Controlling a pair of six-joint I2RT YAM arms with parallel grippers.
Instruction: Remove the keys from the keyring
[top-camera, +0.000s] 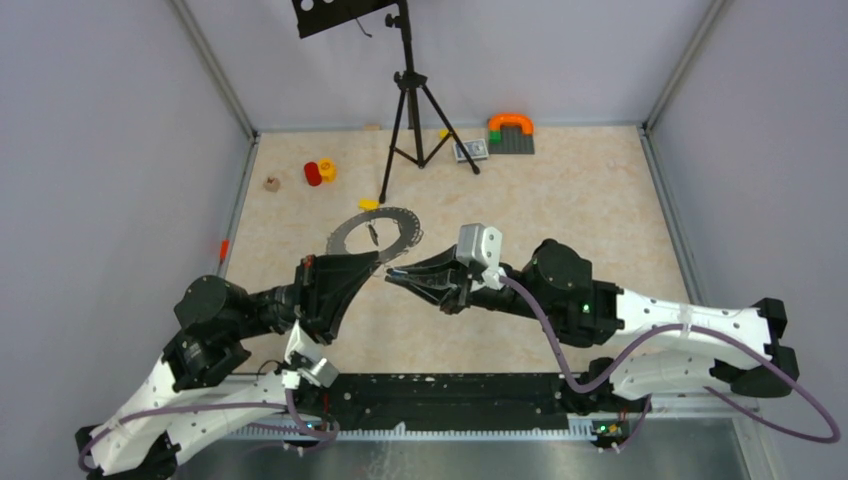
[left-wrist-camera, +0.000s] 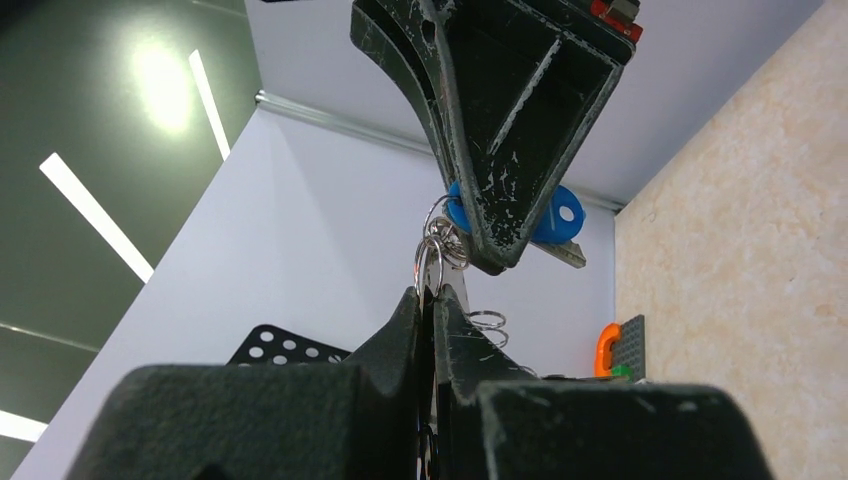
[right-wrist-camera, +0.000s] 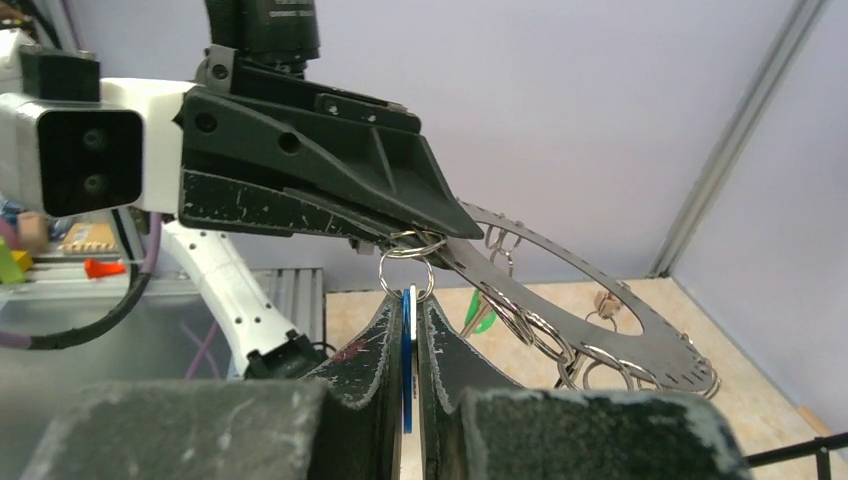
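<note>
We find the left gripper (top-camera: 383, 263) clamped shut on the near edge of the keyring (right-wrist-camera: 560, 262), holding it raised and tilted. The blue key (right-wrist-camera: 408, 345) hangs just right of that grip. It sits edge-on inside the shut right gripper (top-camera: 392, 277), its length crosswise to the jaws. The right arm is nearer the key. Both wrist views show the split ring (right-wrist-camera: 410, 244) that links key to keyring; the top view hides it.
</note>
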